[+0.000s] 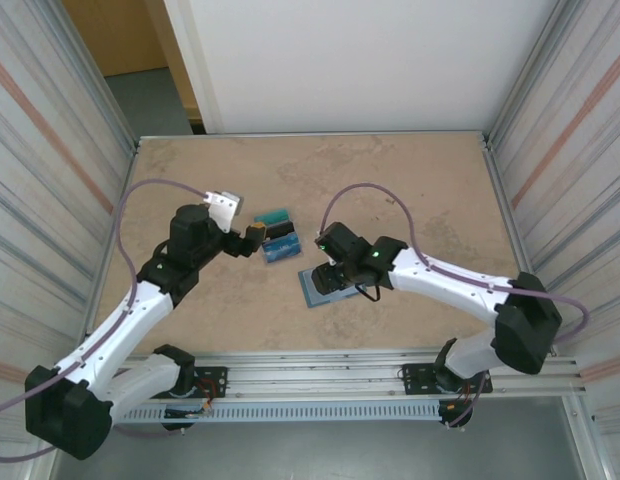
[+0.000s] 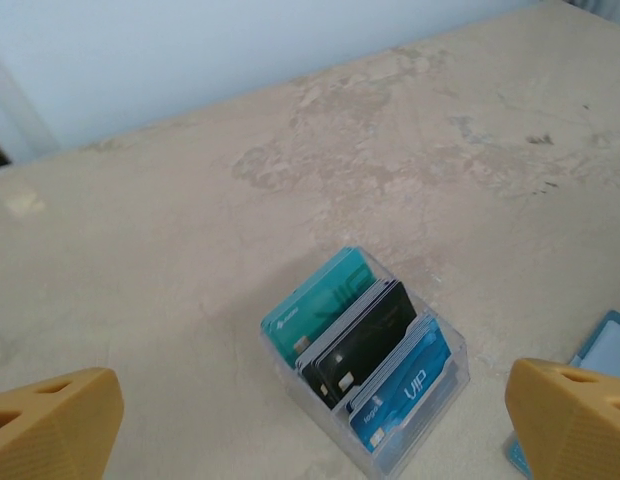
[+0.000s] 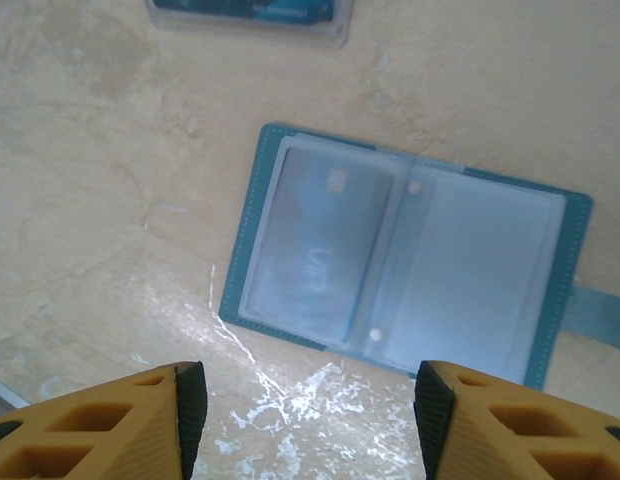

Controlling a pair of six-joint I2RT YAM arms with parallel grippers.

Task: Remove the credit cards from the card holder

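The card holder (image 3: 470, 270), a steel-blue bifold wallet, lies open and flat on the table (image 1: 320, 290). One credit card (image 3: 315, 250) shows dimly through its left clear sleeve. Its closing tab (image 3: 600, 315) sticks out on the right. My right gripper (image 3: 305, 410) hovers well above the holder, open, with nothing between its fingers. More credit cards, teal (image 2: 320, 300), black (image 2: 360, 335) and blue (image 2: 410, 385), stand on edge in a clear tray (image 2: 435, 425). My left gripper (image 2: 312, 415) stands wide open above and beside that tray without touching it.
The clear tray (image 1: 280, 240) sits mid-table between the two grippers, left of the holder. Corrugated walls (image 1: 50, 150) close in both sides, and a metal rail (image 1: 330, 365) runs along the near edge. Bare tabletop (image 1: 410, 180) stretches behind.
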